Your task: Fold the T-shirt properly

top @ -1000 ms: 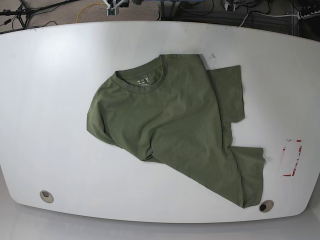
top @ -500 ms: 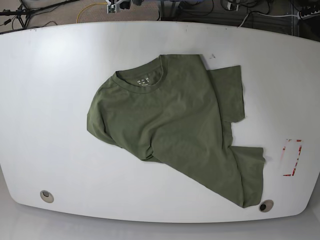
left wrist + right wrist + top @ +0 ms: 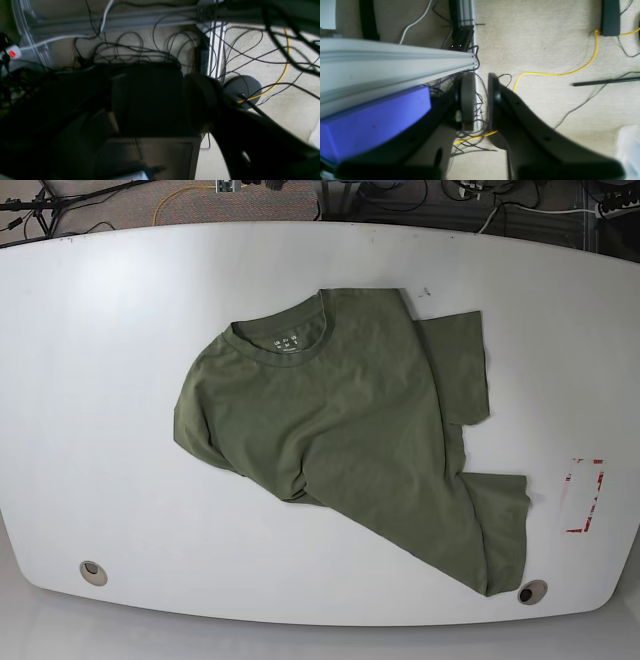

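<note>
The olive-green T-shirt (image 3: pixel 345 430) lies crumpled on the white table (image 3: pixel 100 380), collar toward the far edge and one sleeve spread to the right. Its lower hem trails to the front right corner. Neither gripper shows in the base view. In the right wrist view my right gripper (image 3: pixel 480 100) hangs over carpet and cables beside the table, its pads a narrow gap apart with nothing between them. My left gripper (image 3: pixel 183 100) is a dark shape over tangled cables, and the gap between its fingers is lost in shadow. No wrist view shows the T-shirt.
A red-and-white marking (image 3: pixel 583 496) sits near the table's right edge. Two round grommets (image 3: pixel 93 572) (image 3: pixel 532 591) lie along the front edge. An aluminium rail (image 3: pixel 395 60) and a violet block (image 3: pixel 375 120) lie left of the right gripper. Cables cover the floor.
A small pale piece of arm hardware at the top edge of the base view has slid up almost out of frame. The T-shirt has not moved.
</note>
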You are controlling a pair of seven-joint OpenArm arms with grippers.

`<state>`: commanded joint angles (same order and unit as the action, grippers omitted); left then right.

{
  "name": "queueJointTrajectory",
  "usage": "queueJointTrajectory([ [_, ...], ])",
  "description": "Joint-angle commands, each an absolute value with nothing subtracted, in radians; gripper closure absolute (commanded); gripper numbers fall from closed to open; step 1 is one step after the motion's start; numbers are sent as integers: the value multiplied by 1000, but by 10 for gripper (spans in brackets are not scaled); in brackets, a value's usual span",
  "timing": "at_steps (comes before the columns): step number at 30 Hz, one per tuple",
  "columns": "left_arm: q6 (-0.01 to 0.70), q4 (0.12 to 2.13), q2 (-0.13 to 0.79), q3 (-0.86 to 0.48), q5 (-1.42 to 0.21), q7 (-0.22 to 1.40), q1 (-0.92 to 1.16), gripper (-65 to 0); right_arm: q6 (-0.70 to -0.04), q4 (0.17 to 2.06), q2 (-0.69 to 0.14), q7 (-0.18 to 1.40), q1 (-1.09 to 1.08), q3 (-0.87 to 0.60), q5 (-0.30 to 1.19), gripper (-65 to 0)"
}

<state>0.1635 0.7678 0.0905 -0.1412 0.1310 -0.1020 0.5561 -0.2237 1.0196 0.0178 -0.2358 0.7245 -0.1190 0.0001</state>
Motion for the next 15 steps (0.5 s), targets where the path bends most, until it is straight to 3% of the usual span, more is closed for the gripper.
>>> queueJointTrajectory([
  [15, 148, 942, 27, -158, 144, -122, 680, -341, -251, 1072, 33, -226, 806, -118, -14, -87],
])
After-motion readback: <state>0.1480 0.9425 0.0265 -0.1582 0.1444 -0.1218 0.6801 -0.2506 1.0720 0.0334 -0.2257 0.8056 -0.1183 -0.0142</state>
